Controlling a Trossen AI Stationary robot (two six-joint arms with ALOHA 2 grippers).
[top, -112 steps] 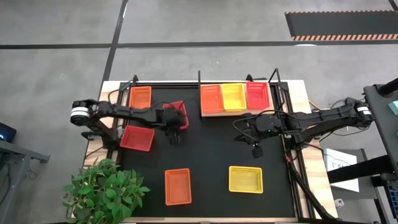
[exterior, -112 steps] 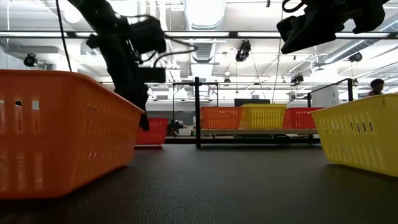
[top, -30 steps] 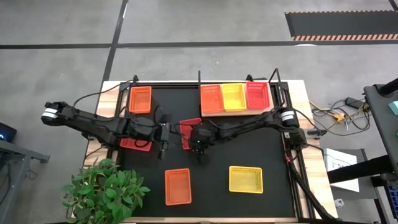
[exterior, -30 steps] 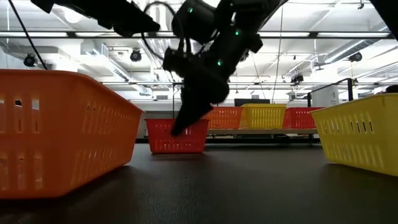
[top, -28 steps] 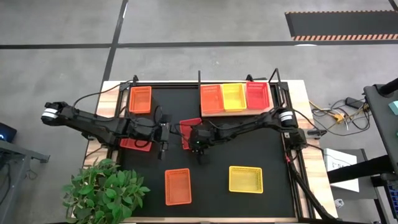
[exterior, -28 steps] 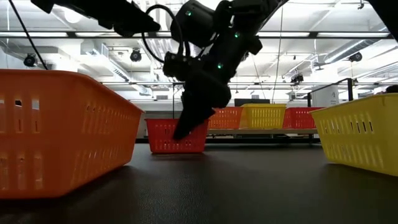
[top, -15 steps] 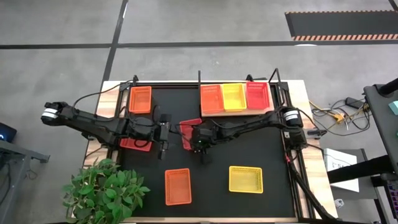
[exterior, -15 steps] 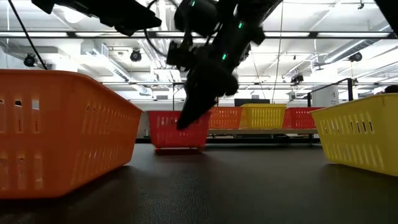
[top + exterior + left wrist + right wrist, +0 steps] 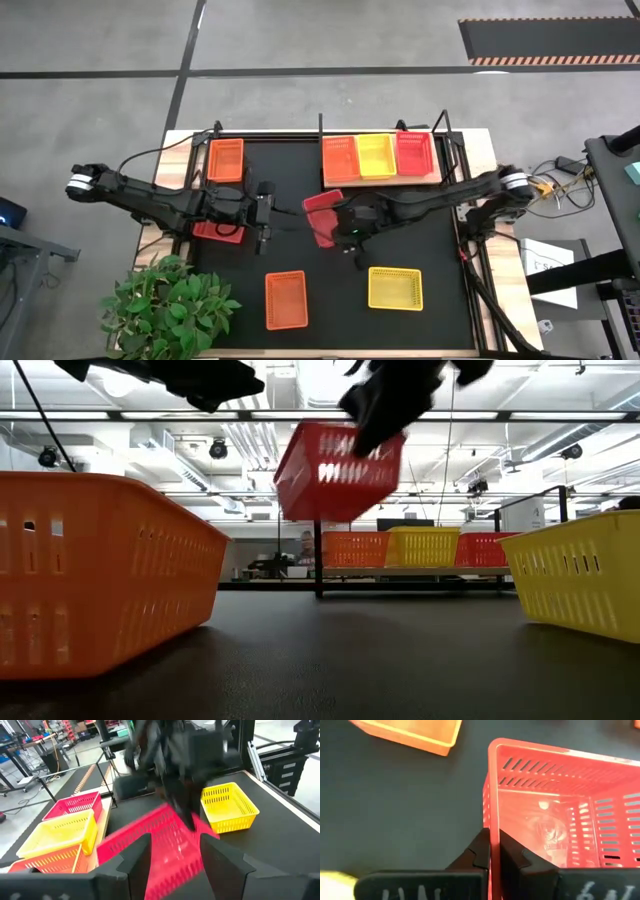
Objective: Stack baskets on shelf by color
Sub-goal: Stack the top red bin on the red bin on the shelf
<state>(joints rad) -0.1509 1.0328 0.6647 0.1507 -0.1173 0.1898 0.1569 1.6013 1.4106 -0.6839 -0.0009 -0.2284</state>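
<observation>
My right gripper (image 9: 496, 851) is shut on a red basket (image 9: 322, 214), which hangs tilted above the mat's middle (image 9: 340, 470). To the basket's left my left gripper (image 9: 272, 213) is open, its fingers pointing at the basket (image 9: 165, 845) without touching it. At the far edge the shelf (image 9: 432, 178) carries an orange (image 9: 340, 158), a yellow (image 9: 376, 155) and a red basket (image 9: 414, 152) side by side. Loose baskets rest on the mat: orange (image 9: 225, 159), red (image 9: 212, 232) under the left arm, orange (image 9: 285, 299), yellow (image 9: 395, 288). My right gripper pinches one side wall of the red basket at its rim (image 9: 490, 827), one finger (image 9: 479, 851) outside the basket and one (image 9: 514, 855) inside. The fingers come from above, slanting down. The basket is lifted clear of the mat and hangs tilted below them (image 9: 340, 470).
Thin black posts (image 9: 318, 540) stand at the shelf's ends. A potted plant (image 9: 165, 305) sits at the table's near left corner. The black mat (image 9: 440, 240) is bare between the loose baskets.
My right gripper has shut on the red basket's wall, then risen and moved toward the table's right edge. The basket, which stood on the mat, is now lifted clear and tipped.
</observation>
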